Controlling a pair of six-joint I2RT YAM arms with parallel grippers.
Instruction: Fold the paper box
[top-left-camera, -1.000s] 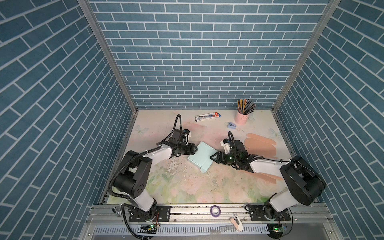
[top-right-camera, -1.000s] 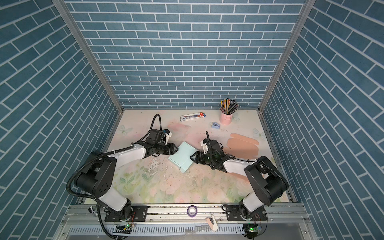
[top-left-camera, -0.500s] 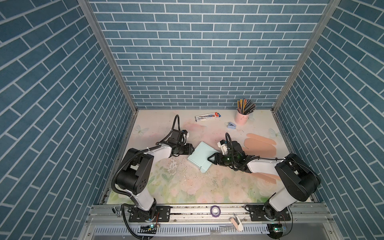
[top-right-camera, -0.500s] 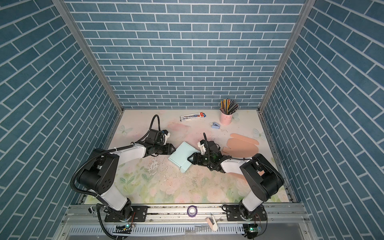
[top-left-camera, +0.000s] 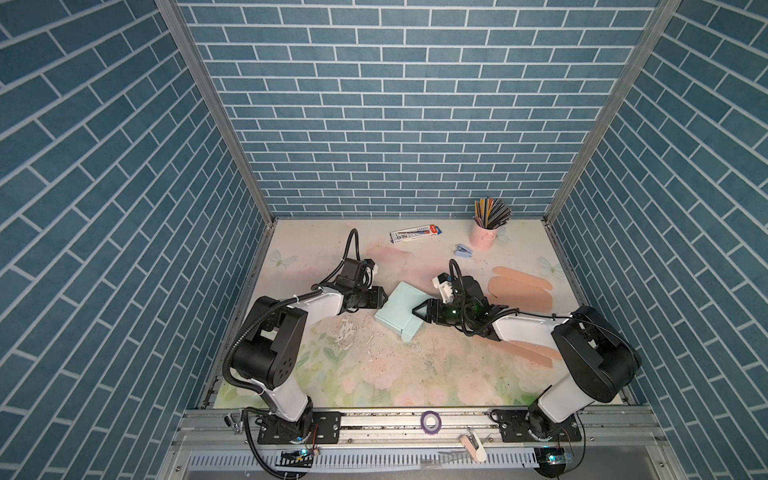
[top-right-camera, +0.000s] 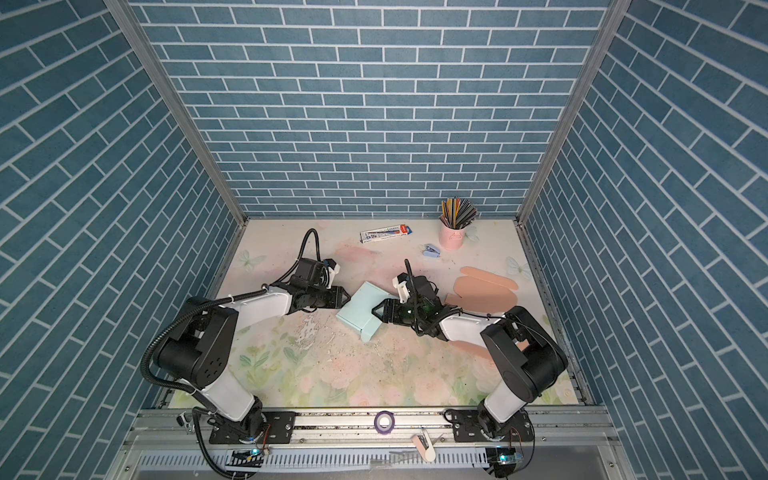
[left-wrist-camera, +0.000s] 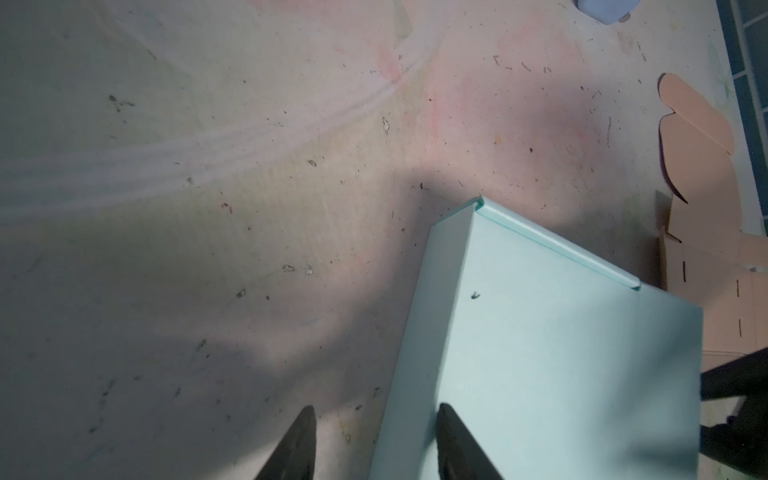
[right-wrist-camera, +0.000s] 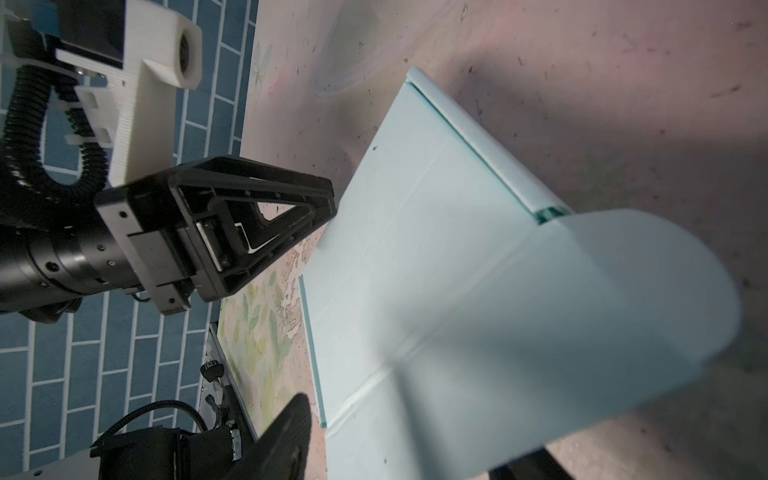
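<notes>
The paper box (top-left-camera: 397, 309) (top-right-camera: 360, 308) is pale teal and lies part-folded on the mat's middle. My left gripper (top-left-camera: 384, 302) (top-right-camera: 348, 300) is at its left edge. In the left wrist view the left gripper (left-wrist-camera: 376, 419) is open: one fingertip (left-wrist-camera: 446, 417) lies over the box top (left-wrist-camera: 561, 353), the other over the mat. My right gripper (top-left-camera: 417, 311) (top-right-camera: 376, 311) reaches onto the box's right side. In the right wrist view the right gripper (right-wrist-camera: 407, 432) is open, and a raised curved flap (right-wrist-camera: 602, 299) partly hides its far finger.
A pink cup of pencils (top-left-camera: 483, 237), a pen carton (top-left-camera: 414, 233) and a small blue item (top-left-camera: 462, 250) sit at the back. Flat peach cardboard (top-left-camera: 519, 291) lies right of the box, partly under the right arm. A purple tape roll (top-left-camera: 430, 420) rests on the front rail.
The right gripper has moved left, onto the box's right side. The left gripper stays at the box's left edge with its jaws narrower.
</notes>
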